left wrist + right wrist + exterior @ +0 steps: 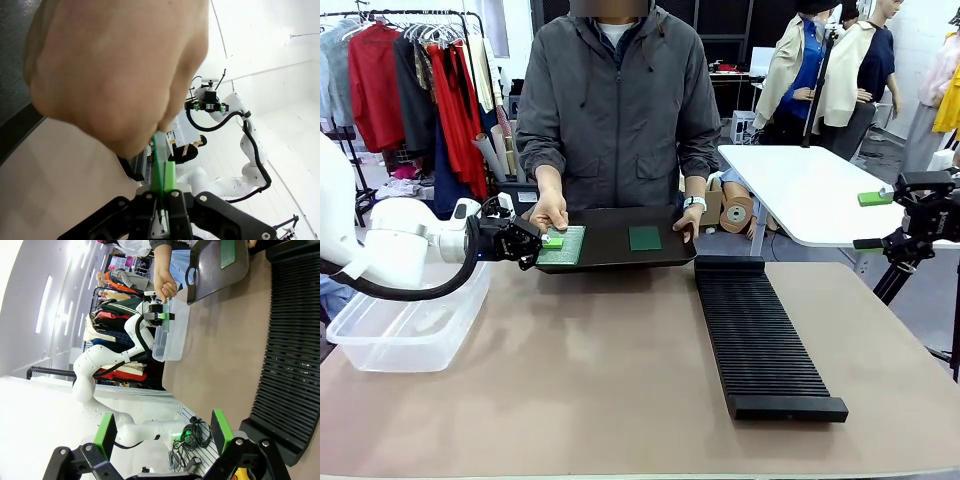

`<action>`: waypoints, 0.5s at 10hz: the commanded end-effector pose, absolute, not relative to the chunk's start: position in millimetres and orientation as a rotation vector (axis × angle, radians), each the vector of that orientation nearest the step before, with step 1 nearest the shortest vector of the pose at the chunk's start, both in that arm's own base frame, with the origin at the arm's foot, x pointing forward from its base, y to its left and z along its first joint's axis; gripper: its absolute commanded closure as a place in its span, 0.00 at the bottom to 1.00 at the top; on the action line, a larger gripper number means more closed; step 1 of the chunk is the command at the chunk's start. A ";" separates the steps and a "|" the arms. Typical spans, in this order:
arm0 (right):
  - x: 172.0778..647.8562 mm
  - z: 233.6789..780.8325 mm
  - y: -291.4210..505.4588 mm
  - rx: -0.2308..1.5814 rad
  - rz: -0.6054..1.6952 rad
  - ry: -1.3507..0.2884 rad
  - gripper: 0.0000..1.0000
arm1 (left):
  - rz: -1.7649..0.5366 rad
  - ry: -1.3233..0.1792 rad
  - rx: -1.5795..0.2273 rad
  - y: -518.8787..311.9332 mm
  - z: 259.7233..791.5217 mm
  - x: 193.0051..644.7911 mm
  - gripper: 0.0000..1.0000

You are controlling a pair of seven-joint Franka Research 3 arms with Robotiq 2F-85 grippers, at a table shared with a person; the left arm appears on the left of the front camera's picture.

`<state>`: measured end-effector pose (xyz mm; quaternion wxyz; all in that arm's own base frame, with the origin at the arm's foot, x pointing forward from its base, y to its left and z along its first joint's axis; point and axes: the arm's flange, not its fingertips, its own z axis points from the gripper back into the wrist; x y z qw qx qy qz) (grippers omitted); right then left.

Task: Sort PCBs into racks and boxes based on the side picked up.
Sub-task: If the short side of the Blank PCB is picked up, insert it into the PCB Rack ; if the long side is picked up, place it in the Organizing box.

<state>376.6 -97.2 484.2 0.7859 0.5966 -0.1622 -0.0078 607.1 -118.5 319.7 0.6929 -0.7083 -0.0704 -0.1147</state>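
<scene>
PCBs first: the light green PCB point(564, 246) lies at the left end of the black tray point(620, 262), centre of the front view. The left gripper point(546, 243) comes in from the left edge, and its jaws are pressed together on the board's left edge. From the left wrist camera that board shows edge-on, a thin green strip pinched between the green pads point(170, 176) at bottom centre.

Crowding the grip is the person's hand point(550, 212), fingertips on the board just above the gripper. Up close it covers the upper left of the left wrist view, and the far end of the board runs in behind its fingers. The person's other hand point(690, 222) holds the tray's right rim.

The darker green PCB point(645, 238) sits flat on the tray, right of centre and well apart from the first.

Off to the sides, the clear tub point(410, 325) stands at the lower left of the brown table point(600, 390), under the left arm. The long black rack point(760, 340) runs from the tray's right corner down toward the lower right.

The right gripper point(872, 220) hangs at the right edge, in front of a white side table point(800, 190). Its fingers are spread wide with nothing between them, as the right wrist view confirms.
</scene>
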 end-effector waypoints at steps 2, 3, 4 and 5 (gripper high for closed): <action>374.7 486.5 -94.7 1.295 -0.022 -0.369 0.00 | -0.259 -0.160 -1.588 -120.0 320.4 607.1 1.00; 374.7 486.5 -94.7 1.295 -0.022 -0.369 0.00 | -0.259 -0.160 -1.588 -120.0 320.4 607.1 1.00; 374.7 486.5 -94.7 1.295 -0.022 -0.369 0.00 | -0.259 -0.160 -1.588 -120.0 320.4 607.1 1.00; 374.7 486.5 -94.7 1.295 -0.022 -0.369 0.00 | -0.259 -0.160 -1.588 -120.0 320.4 607.1 1.00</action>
